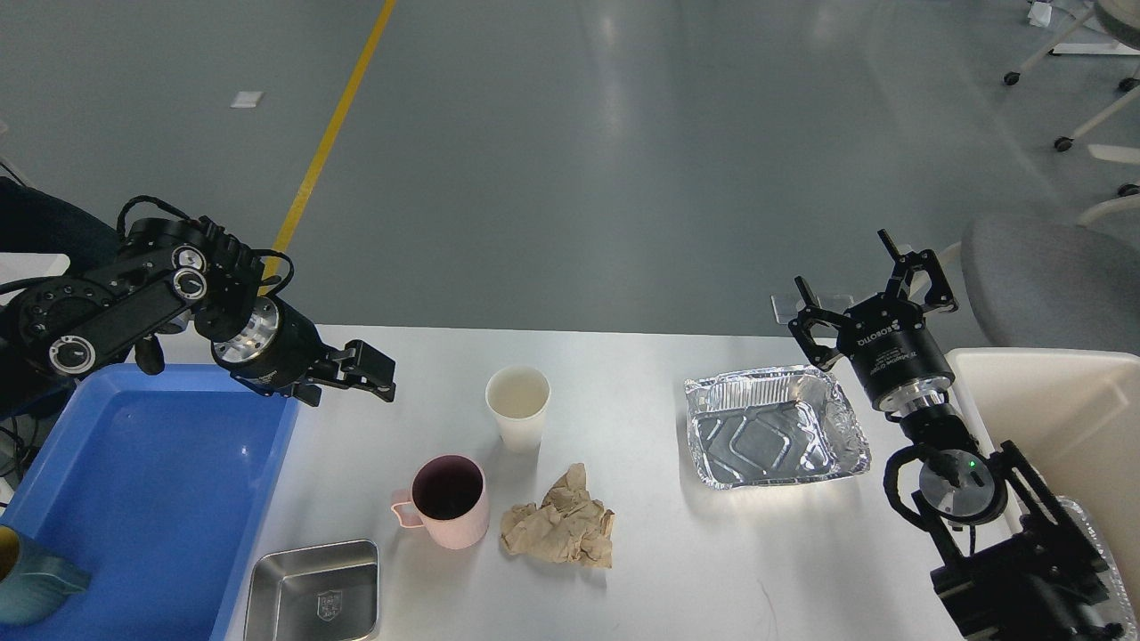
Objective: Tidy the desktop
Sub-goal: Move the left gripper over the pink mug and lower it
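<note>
The white desktop (677, 552) holds a white paper cup (517, 405), a pink mug (445, 500) and a crumpled brown paper (559, 525) near its middle. A foil tray (775, 436) lies to the right and a small steel dish (313, 592) sits at the front left. My left gripper (376, 374) hovers open and empty over the table's far left, left of the paper cup. My right gripper (852, 280) stands open and empty just behind the foil tray, fingers pointing up and away.
A blue tray (134, 481) lies along the left edge with a teal cup (31, 579) in its front corner. A cream bin (1060, 418) stands at the right edge. A grey chair (1051, 276) is behind it.
</note>
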Action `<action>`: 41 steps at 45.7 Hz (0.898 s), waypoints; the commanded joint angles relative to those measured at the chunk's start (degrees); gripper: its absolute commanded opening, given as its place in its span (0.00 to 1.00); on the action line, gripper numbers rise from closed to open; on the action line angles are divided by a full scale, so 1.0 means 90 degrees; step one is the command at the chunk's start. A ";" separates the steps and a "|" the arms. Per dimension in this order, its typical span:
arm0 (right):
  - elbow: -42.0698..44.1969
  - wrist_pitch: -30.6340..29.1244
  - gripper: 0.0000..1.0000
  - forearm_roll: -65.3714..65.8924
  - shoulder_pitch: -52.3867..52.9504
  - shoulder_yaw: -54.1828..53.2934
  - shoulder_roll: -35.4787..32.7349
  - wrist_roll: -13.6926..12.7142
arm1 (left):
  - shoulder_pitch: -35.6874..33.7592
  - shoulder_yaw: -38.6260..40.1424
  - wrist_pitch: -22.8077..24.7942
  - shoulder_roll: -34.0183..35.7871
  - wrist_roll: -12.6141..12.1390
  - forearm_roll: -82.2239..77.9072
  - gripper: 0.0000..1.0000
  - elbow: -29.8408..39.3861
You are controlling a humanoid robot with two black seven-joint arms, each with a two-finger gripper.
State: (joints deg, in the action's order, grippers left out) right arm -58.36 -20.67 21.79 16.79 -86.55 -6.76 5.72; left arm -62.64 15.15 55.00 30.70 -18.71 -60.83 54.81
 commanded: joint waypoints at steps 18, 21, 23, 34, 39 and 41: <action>0.0001 0.0002 1.00 0.0010 0.0010 -0.0070 -0.0039 -0.0001 | 0.0289 -0.0023 -0.0001 -0.0920 -0.0050 -0.0204 0.99 -0.0171; 0.0001 0.0002 1.00 0.0010 0.0010 -0.0080 -0.0059 -0.0001 | 0.0338 -0.0023 -0.0001 -0.0950 -0.0069 -0.0204 0.99 -0.0171; 0.0001 0.0002 1.00 0.0010 0.0010 -0.0080 -0.0059 -0.0001 | 0.0358 -0.0023 -0.0001 -0.0950 -0.0069 -0.0204 0.99 -0.0171; 0.0001 0.0002 1.00 0.0010 0.0010 -0.0080 -0.0049 -0.0001 | 0.0465 -0.0160 -0.0001 -0.0940 -0.0108 -0.0214 0.99 -0.0181; 0.0001 0.0002 1.00 0.0010 0.0010 -0.0080 -0.0049 -0.0001 | 0.0504 -0.0170 -0.0001 -0.0950 -0.0118 -0.0213 0.99 -0.0181; 0.0001 0.0002 1.00 0.0010 0.0000 -0.0080 -0.0049 -0.0001 | 0.0524 -0.0170 -0.0001 -0.0950 -0.0118 -0.0213 0.99 -0.0181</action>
State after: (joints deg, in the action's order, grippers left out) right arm -58.36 -20.60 21.89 16.87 -87.28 -7.22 5.72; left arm -58.33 13.74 55.00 22.21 -19.73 -62.82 53.21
